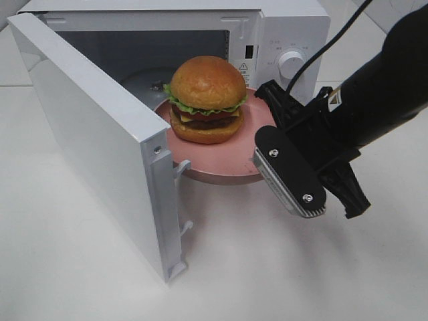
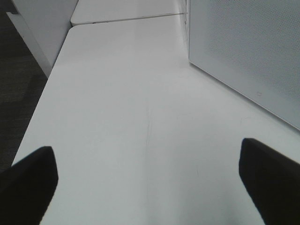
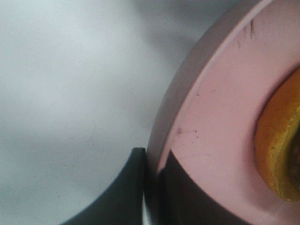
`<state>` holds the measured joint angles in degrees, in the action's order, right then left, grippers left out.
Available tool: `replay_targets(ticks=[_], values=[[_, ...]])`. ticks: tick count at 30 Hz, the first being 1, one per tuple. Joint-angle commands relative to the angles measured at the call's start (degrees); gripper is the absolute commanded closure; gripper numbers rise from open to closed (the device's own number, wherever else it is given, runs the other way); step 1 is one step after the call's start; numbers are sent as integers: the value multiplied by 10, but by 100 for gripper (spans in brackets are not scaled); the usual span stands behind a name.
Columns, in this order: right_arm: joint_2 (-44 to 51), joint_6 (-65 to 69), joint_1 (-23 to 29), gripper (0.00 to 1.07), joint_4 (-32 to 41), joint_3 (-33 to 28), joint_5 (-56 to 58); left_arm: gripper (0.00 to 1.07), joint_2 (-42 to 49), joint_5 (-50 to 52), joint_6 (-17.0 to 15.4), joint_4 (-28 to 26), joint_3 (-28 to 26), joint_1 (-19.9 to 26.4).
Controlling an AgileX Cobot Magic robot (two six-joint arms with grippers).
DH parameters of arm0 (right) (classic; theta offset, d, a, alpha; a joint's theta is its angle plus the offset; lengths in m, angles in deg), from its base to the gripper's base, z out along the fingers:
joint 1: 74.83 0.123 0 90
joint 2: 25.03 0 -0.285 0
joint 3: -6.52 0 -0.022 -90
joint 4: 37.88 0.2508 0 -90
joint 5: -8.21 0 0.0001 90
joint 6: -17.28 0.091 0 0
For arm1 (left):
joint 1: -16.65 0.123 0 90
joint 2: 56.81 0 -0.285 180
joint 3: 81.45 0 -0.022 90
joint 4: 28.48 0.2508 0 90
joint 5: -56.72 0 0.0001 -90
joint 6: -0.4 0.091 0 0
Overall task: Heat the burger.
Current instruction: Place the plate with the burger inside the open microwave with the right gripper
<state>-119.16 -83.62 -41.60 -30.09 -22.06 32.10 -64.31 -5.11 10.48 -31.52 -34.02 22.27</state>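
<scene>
The burger, with a golden bun, lettuce, tomato and a dark patty, sits on a round pink plate. The plate is partly inside the open microwave, and its near half sticks out over the table. My right gripper is shut on the plate's right rim. In the right wrist view the gripper pinches the plate's rim, with the burger's edge beyond. My left gripper is open and empty over the white table, and it is out of the exterior view.
The microwave door stands wide open to the left and reaches toward the table's front. It also shows in the left wrist view. The grey turntable shows behind the plate. A control knob is on the microwave's right panel.
</scene>
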Motion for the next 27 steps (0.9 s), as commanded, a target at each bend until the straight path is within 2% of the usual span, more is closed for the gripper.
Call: replay_targets(ticks=[1, 12, 27], values=[[-9, -17, 10, 107, 3, 26, -29, 9, 9, 5, -1, -1, 1, -2], [-88, -31, 16, 107, 6, 108, -27, 9, 9, 5, -1, -1, 1, -2], [-185, -29, 16, 107, 6, 234, 32, 9, 9, 5, -1, -1, 1, -2]])
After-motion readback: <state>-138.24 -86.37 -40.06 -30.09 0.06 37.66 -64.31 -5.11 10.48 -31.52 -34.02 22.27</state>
